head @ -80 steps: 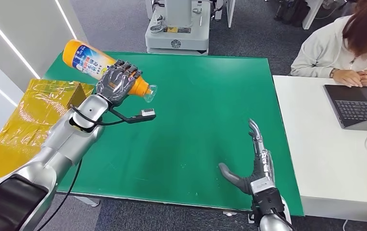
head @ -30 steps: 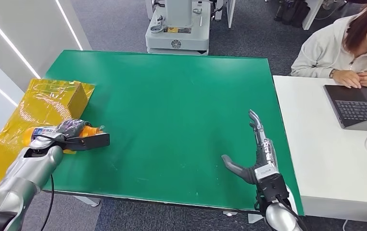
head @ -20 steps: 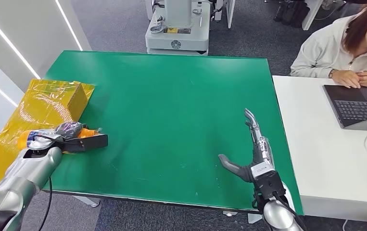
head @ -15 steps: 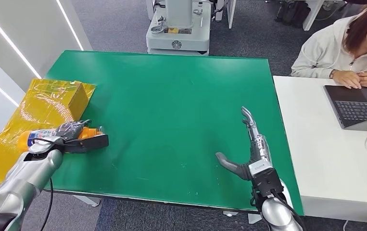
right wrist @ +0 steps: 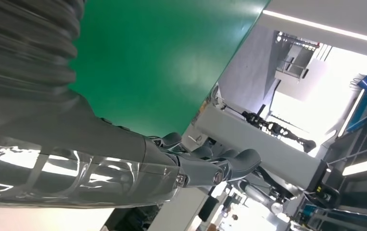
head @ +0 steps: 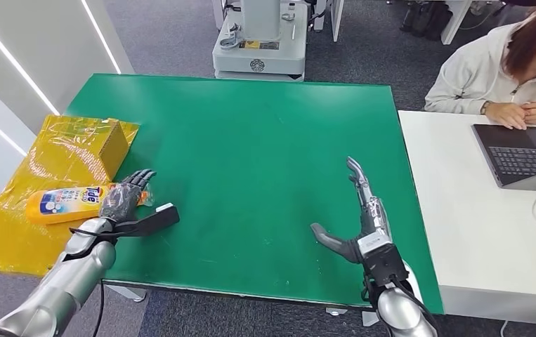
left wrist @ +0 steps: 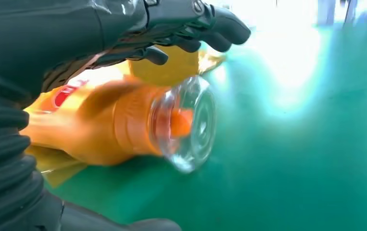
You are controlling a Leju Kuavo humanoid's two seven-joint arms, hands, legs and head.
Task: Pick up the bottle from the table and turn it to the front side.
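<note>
The orange bottle (head: 75,202) is lying on its side at the left edge of the green table (head: 265,140). Its fat end is resting on the shiny yellow wrap (head: 33,175), and its clear cap (left wrist: 191,124) is pointing out over the green top. The side with the blue and white label is facing up, so the words are showing.

The left hand (head: 126,199) is sitting right by the cap end of the bottle. Its fingers (left wrist: 191,29) are spread apart and arching over the neck, and they are not squeezing anything. In the left wrist view the fingers are hanging just above the bottle without closing on it. I cannot tell for sure if any finger is touching it.

The right hand (head: 360,225) is waiting well away, over the near right part of the table. Its fingers are stretched out straight and wide, and it is holding nothing.

My guess is that the job is nearly finished. The bottle is lying down with its label up and no hand is holding it. What is left looks small: the left hand is only needing to pull clear.

A yellow box (head: 110,144) is standing just behind the bottle. A person (head: 504,63) is sitting at the white desk (head: 475,232) with a laptop (head: 525,154).
</note>
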